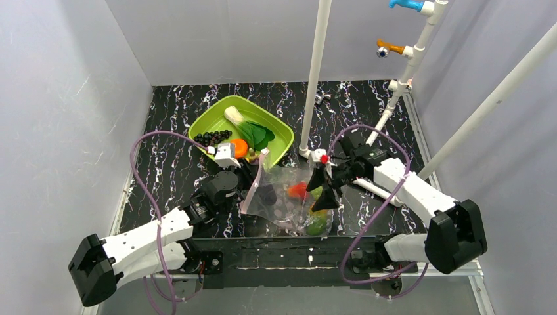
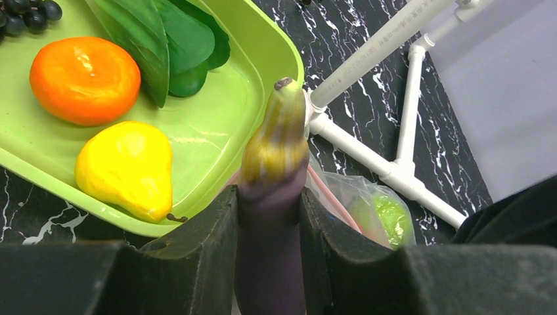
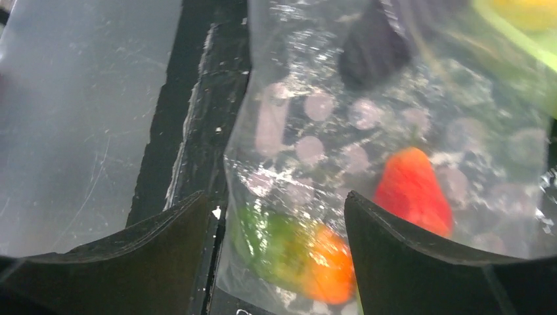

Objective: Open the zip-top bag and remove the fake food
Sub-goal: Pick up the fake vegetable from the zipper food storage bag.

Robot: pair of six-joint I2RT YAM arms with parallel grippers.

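My left gripper (image 2: pixel 269 197) is shut on a purple eggplant (image 2: pixel 270 236) with a yellow-green top, held at the near right edge of the lime-green tray (image 2: pixel 217 131). In the tray lie an orange (image 2: pixel 84 79), a yellow fruit (image 2: pixel 128 167), a leafy green (image 2: pixel 171 46) and dark grapes (image 2: pixel 26 13). The clear zip-top bag (image 1: pixel 286 197) lies right of the left gripper (image 1: pixel 244 172), its pinkish zip strip (image 1: pixel 253 187) raised. My right gripper (image 3: pixel 276 203) is open just above the bag (image 3: pixel 315 131), over a green-orange fruit (image 3: pixel 295 252) and beside a red fruit (image 3: pixel 414 190).
A white pipe post (image 1: pixel 315 79) rises just behind the bag, with its foot pipes (image 2: pixel 394 170) on the black marbled table. More white pipes (image 1: pixel 407 72) stand at the right. Grey walls close in the sides and back. The tray (image 1: pixel 240 128) sits behind the left gripper.
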